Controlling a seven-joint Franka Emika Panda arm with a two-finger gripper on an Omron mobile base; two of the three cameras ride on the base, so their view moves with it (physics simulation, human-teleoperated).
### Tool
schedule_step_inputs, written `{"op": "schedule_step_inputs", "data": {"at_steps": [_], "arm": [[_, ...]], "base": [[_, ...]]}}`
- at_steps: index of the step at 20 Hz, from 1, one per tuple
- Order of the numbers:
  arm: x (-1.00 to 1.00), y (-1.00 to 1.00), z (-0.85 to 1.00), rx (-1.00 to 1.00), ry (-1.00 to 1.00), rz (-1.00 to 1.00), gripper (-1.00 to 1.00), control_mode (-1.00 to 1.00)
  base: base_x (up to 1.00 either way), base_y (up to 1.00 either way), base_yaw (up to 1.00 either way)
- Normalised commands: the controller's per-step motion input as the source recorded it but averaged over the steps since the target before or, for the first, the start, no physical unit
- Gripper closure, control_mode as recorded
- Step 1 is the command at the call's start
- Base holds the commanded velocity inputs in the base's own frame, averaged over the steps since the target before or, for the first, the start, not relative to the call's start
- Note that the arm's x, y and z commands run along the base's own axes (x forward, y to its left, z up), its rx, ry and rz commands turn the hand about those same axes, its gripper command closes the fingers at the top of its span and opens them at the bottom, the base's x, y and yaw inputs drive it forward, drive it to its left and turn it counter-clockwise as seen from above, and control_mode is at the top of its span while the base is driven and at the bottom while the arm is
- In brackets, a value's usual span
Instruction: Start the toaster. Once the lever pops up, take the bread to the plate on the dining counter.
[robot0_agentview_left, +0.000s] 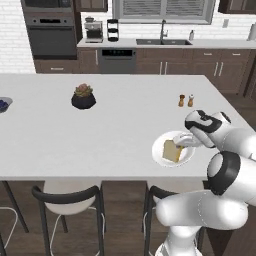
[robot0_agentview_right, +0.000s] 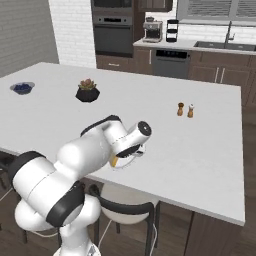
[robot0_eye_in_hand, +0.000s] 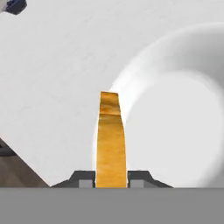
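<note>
The bread (robot0_agentview_left: 171, 151) is a tan slice held on edge over the round white plate (robot0_agentview_left: 162, 156), which lies near the front edge of the white dining counter (robot0_agentview_left: 115, 135). My gripper (robot0_agentview_left: 181, 142) is shut on the slice from the right. In the hand view the bread (robot0_eye_in_hand: 110, 135) stands edge-on between the two dark fingertips (robot0_eye_in_hand: 85, 178), its far end over the plate's rim (robot0_eye_in_hand: 131, 74). In the right base view my arm covers most of the plate, and an orange corner of the bread (robot0_agentview_right: 115, 161) shows under the hand. The toaster is out of view.
A dark bowl with a plant (robot0_agentview_left: 83, 98) sits mid-counter, two small shakers (robot0_agentview_left: 186, 100) stand behind the plate, and a blue dish (robot0_agentview_right: 22, 88) is at the far left. Dark stools (robot0_agentview_left: 70, 197) line the counter's near edge.
</note>
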Motion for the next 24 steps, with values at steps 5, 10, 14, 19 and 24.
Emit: {"op": "schedule_step_inputs", "data": {"at_steps": [5, 10, 14, 19, 24], "arm": [[0.13, -0.02, -0.23, 0.0, -0.01, 0.0, -1.0, -1.0], [0.02, -0.25, 0.0, 0.0, -0.08, 0.0, -1.0, -1.0], [0.0, -0.33, 0.19, -0.01, -0.12, -0.04, -1.0, -1.0], [0.06, -0.29, 0.22, -0.06, -0.02, -0.12, -1.0, -1.0], [-0.01, -0.12, 0.69, -0.07, 0.0, -0.13, -1.0, -1.0]], "base": [[0.0, 0.0, 0.0], [0.0, 0.0, 0.0], [0.0, 0.0, 0.0], [0.0, 0.0, 0.0], [0.0, 0.0, 0.0]]}}
